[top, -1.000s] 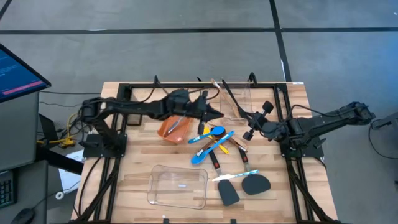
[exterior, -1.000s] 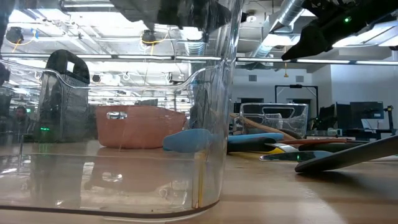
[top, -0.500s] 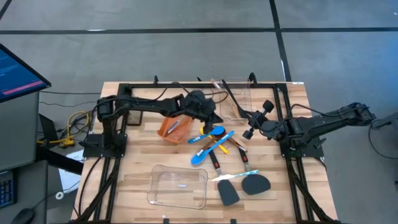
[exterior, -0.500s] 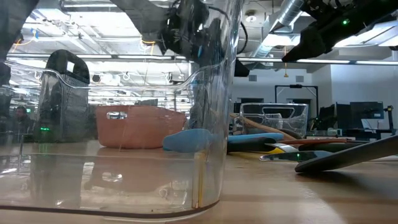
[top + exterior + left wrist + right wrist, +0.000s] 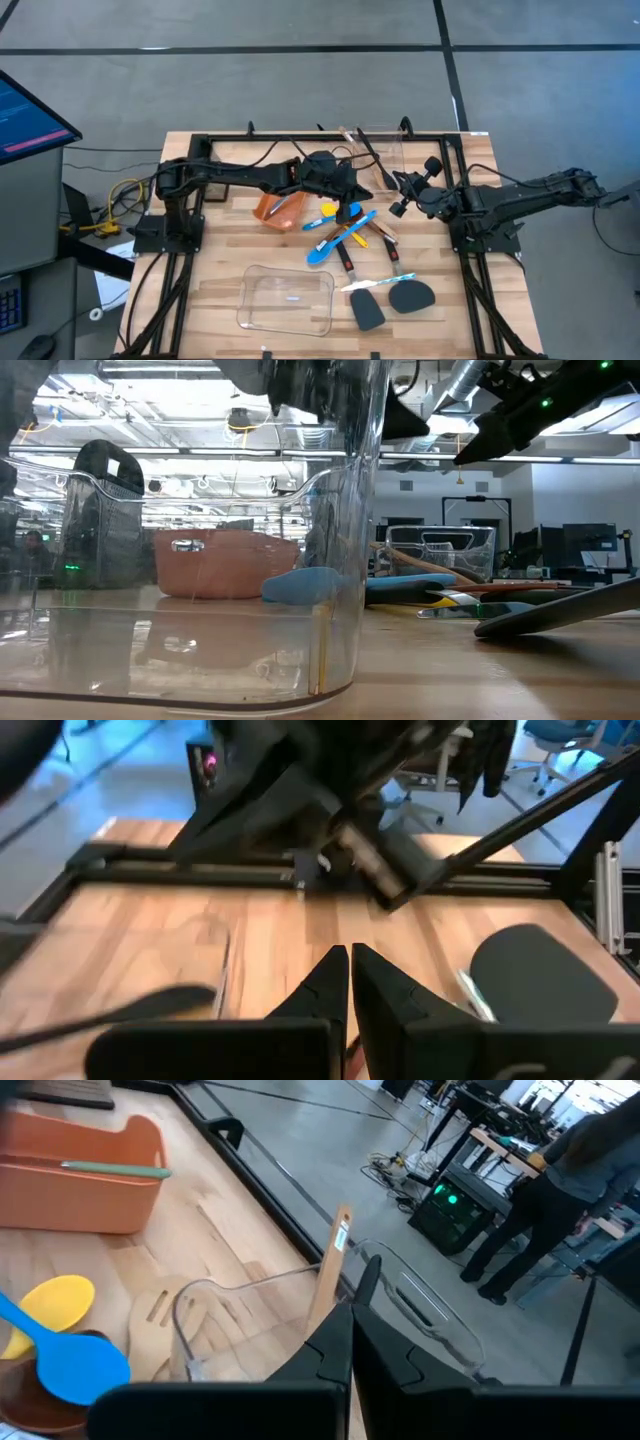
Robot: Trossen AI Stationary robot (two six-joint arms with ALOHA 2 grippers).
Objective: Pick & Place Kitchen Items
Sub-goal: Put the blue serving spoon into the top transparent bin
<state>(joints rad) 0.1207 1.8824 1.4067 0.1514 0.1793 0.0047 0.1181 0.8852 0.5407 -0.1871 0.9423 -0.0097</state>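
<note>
The kitchen items lie in a loose pile (image 5: 345,228) at the table's middle: a blue spoon (image 5: 82,1362), a yellow spoon (image 5: 55,1300), a slotted wooden turner (image 5: 160,1315) and slim dark-handled tools. Two black spatulas (image 5: 390,300) lie nearer the front edge. One slim tool (image 5: 115,1170) rests inside the orange bin (image 5: 280,208). My left gripper (image 5: 357,192) hangs shut and holding nothing above the pile's far end, its fingertips (image 5: 350,970) together. My right gripper (image 5: 392,190) hovers shut just right of the pile, also holding nothing.
A clear container (image 5: 287,298) stands near the front edge. Another clear container (image 5: 400,1310) at the far side holds a wooden handle (image 5: 330,1265). A black frame (image 5: 300,135) runs around the table. A person (image 5: 590,1170) stands beyond the table.
My left gripper has moved slightly toward the table's right and front, coming down a little to hang over the utensil pile. It has stayed shut throughout. The utensils and bin have not moved.
</note>
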